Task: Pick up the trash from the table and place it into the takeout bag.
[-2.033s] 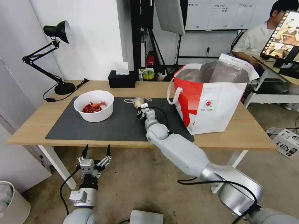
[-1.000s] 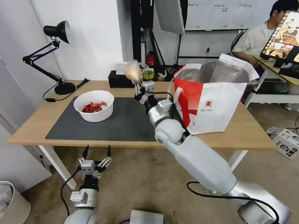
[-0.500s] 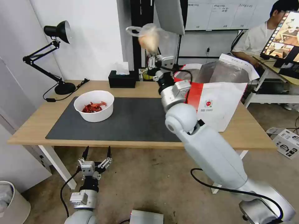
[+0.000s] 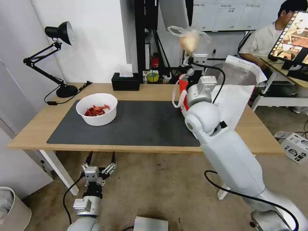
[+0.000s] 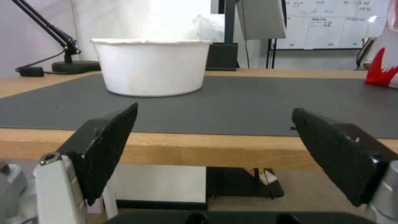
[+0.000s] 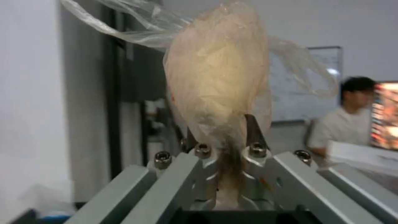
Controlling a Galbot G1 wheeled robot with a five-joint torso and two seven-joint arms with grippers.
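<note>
Right end effector [image 4: 190, 55] is clamped on the beige wrapped lump [image 4: 190, 41], raised above the takeout bag [image 4: 231, 96]. Left end effector [image 4: 100, 158] is held spread apart in front of the desk [image 4: 38, 125] edge.

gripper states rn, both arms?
Left gripper: open, empty, parked in front of the table edge.
Right gripper: shut on the wrapped lump, raised above the takeout bag.

Glossy white arm shells join silver-grey wrists; black cables loop along them; black fingers [image 5: 108, 146]; hex screws on the grey right gripper [image 6: 226, 146].
</note>
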